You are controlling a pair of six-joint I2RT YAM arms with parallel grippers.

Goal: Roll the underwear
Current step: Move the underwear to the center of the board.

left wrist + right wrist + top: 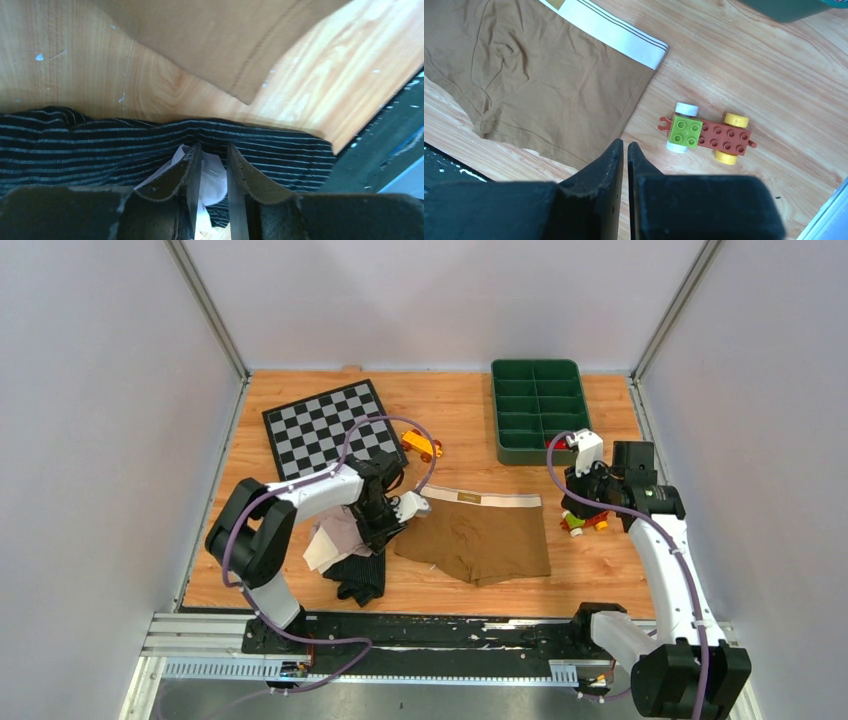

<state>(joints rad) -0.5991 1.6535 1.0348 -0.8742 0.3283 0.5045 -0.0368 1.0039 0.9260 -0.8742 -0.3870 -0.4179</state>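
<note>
Early step by the look of it, ahead of any rolling. Finds the tan-brown underwear (480,535) spread flat mid-table (600,570), with the black underwear (360,575) and the pale underwear (335,535) heaped just left of it. Left gripper (214,150): low over the heap, jaws slightly apart, pale cloth between, perhaps pinched, hard to tell. Right gripper (625,146): closed on nothing, above the tan-brown underwear's right edge, near a toy car (709,132). Next calls for gripping one hem and turning it over evenly.

pale underwear (335,538): part-hidden under left arm (300,498) | green tray (789,7): wholly in frame
</note>
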